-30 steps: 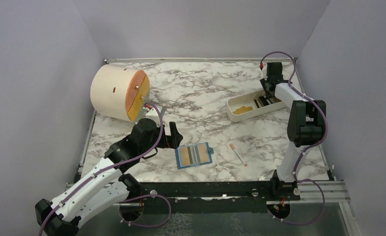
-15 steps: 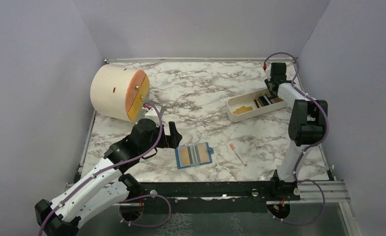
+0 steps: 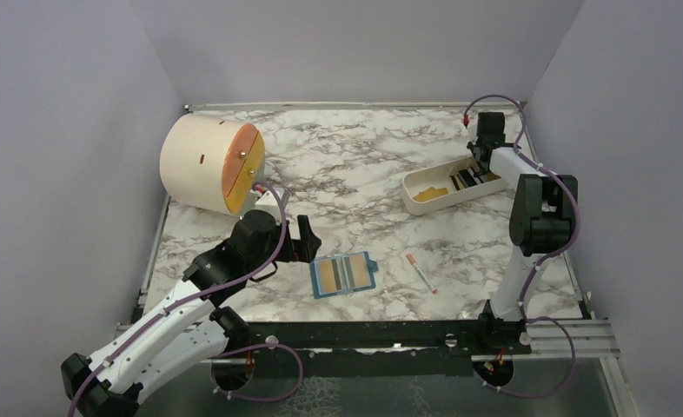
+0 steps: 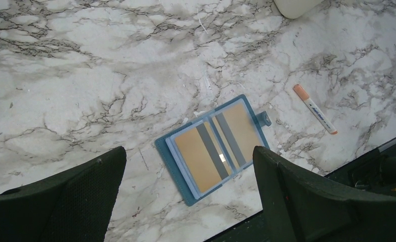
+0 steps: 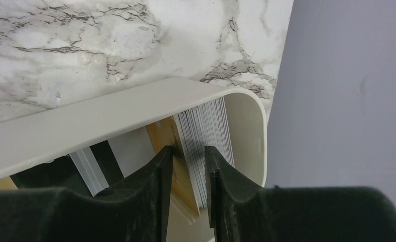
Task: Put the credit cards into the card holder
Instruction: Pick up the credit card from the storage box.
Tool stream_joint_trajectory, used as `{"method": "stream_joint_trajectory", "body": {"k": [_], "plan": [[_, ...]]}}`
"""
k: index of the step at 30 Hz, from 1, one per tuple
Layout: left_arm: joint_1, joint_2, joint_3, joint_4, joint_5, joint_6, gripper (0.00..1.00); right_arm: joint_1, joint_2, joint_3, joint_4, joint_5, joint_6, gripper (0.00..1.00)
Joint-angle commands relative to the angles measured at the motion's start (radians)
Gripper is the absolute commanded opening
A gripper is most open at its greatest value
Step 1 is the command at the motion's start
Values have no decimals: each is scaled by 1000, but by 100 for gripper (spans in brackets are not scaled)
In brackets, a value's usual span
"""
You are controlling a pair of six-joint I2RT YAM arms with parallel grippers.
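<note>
The card holder [image 3: 344, 274] [image 4: 213, 148] lies open on the marble, teal-blue, with two gold credit cards [image 4: 201, 159] with grey stripes in its pockets. My left gripper [image 3: 306, 241] [image 4: 188, 151] hovers just left of the holder, open wide and empty. More credit cards [image 3: 465, 178] stand as a stack [image 5: 206, 131] on edge in the right end of the white tray [image 3: 416, 184] [image 5: 110, 113]. My right gripper [image 3: 477, 162] [image 5: 189, 154] reaches down into the tray. Its fingers are closing around a gold card and several white ones between them, while the stack's other cards stay outside the right finger.
A white-and-orange pen-like stick [image 3: 421, 272] [image 4: 314, 108] lies right of the holder. A large cream drum [image 3: 201, 162] with an orange face rests at the back left. A gold card [image 3: 429, 194] lies flat in the tray's left half. The right wall is close to the tray.
My right gripper's fingers have narrowed onto the card stack in the tray, with the wrist shifting slightly. The left arm and the holder have not moved.
</note>
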Motion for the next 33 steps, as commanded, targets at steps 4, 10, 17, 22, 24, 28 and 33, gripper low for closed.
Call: {"method": "stream_joint_trajectory", "body": {"k": [4, 10, 17, 22, 24, 28, 33], "plan": [[-1, -15, 14, 7, -31, -7, 98, -7, -25, 32, 31, 12, -22, 25], [-1, -10, 14, 8, -30, -9, 96, -7, -19, 58, 5, 11, -16, 20], [-1, -11, 13, 11, -34, -11, 94, -7, -23, 67, -12, 11, -7, 16], [-1, -15, 11, 11, -30, -11, 93, -6, -27, 82, -67, -27, 18, 6], [-1, -19, 10, 14, -32, -12, 93, -6, -37, 84, -103, -81, 33, 2], [-1, -19, 9, 16, -29, -15, 92, -2, -55, 98, -180, -114, 76, 1], [0, -30, 3, 21, -19, -17, 91, 13, -90, 117, -245, -111, 130, 1]]}}
